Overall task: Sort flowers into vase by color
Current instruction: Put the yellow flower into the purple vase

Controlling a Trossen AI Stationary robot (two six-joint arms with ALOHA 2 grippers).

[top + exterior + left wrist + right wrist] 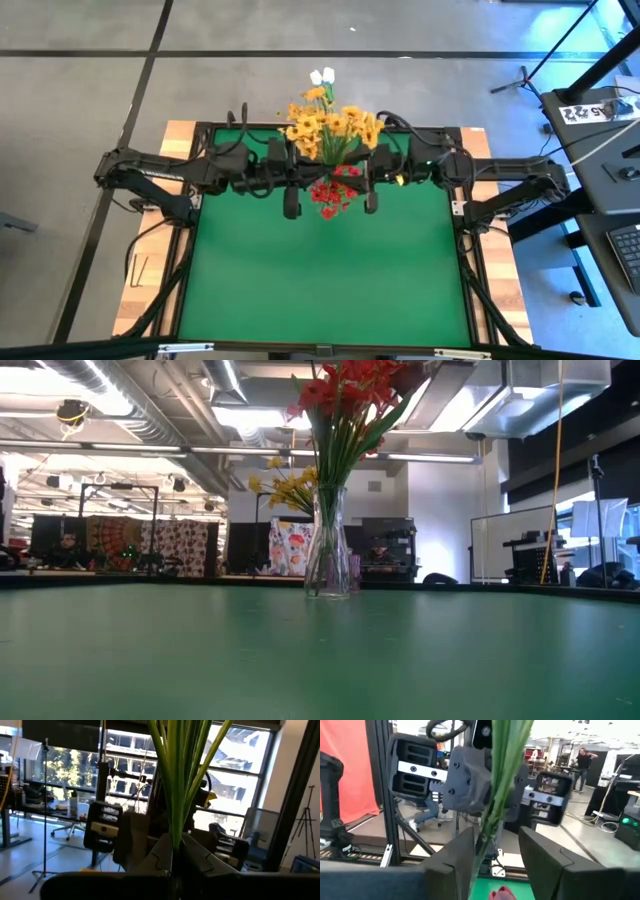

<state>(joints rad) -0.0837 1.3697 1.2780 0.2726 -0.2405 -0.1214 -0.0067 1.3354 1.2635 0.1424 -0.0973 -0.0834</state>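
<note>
The left gripper [291, 208] is up by the back of the green table [320, 290], on the left side of the flowers. In its wrist view its two fingers [155, 855] look pressed tight together around a bunch of green stems [176, 780], so it seems to be holding them. To do this step well, it should hold the stems softly but firmly, keep them straight up, and lower them slowly so they slide into the mouth of the vase and do not bend. In the middle stands a clear glass vase [328, 555], upright, near the back of the table. It holds red flowers [345, 385] on long green stems. Behind it, yellow flowers [330, 125] show, and two white buds [322, 76] stick out farther back; I cannot tell what they stand in. On the right, the right gripper [371, 205] is just beside the flowers. Its fingers [545, 855] are partly open, with stems passing between them, and it grips nothing.
</note>
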